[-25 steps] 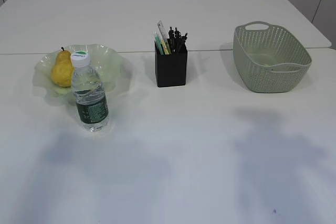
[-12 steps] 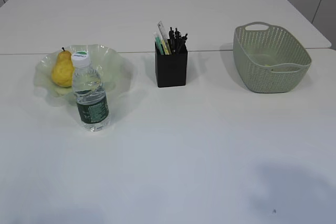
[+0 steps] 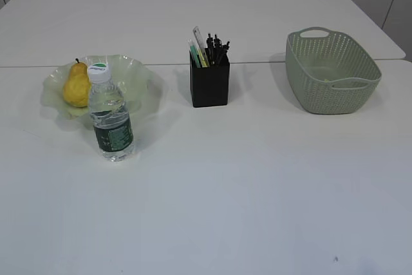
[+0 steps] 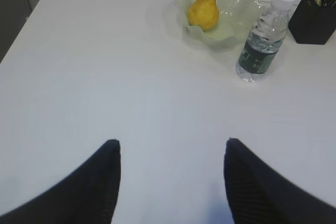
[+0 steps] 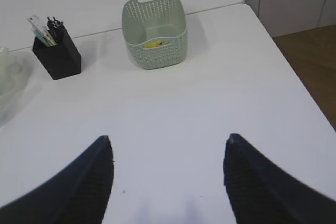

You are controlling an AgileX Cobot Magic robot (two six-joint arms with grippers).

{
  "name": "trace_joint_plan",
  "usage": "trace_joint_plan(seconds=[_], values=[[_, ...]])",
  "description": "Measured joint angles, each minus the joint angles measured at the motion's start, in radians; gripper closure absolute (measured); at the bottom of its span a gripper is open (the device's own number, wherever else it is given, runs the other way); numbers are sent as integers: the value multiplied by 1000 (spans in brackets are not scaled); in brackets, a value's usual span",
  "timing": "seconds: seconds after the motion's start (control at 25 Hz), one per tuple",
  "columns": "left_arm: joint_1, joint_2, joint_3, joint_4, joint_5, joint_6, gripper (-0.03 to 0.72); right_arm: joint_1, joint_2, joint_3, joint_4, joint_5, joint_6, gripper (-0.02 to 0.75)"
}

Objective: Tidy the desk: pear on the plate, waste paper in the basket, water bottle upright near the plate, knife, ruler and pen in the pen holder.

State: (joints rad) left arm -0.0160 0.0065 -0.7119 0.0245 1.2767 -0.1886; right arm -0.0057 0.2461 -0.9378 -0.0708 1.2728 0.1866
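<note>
Shadows of my arms that lay on the desk (image 3: 212, 191) a sec ago were gone; objs hadn't moved. L gripper (image 4: 172, 182) & R gripper (image 5: 168, 179) both had fingers apart, empty. Pear (image 3: 76, 85) sat in plate (image 3: 138, 85), water bottle (image 3: 111, 115) upright just beside it, pen holder (image 3: 209, 85) filled, waste paper (image 5: 153, 44) in basket (image 3: 331, 75).
</note>
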Motion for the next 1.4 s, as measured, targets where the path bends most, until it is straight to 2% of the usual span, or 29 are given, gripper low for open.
trace_joint_plan(seconds=[0.32,0.44,0.8,1.04,1.4], values=[[0,0,76,34,0,35,245,0,-234,142,115,2,-43,251],[0,0,103,41,0,37,245,0,-267,207,103,4,-122,251],[0,0,153,87,-62,39,245,0,-267,391,71,-24,-166,251],[0,0,184,88,-141,41,245,0,-267,429,42,-108,-175,251],[0,0,190,86,-158,45,243,0,-267,436,40,-113,-175,251]])
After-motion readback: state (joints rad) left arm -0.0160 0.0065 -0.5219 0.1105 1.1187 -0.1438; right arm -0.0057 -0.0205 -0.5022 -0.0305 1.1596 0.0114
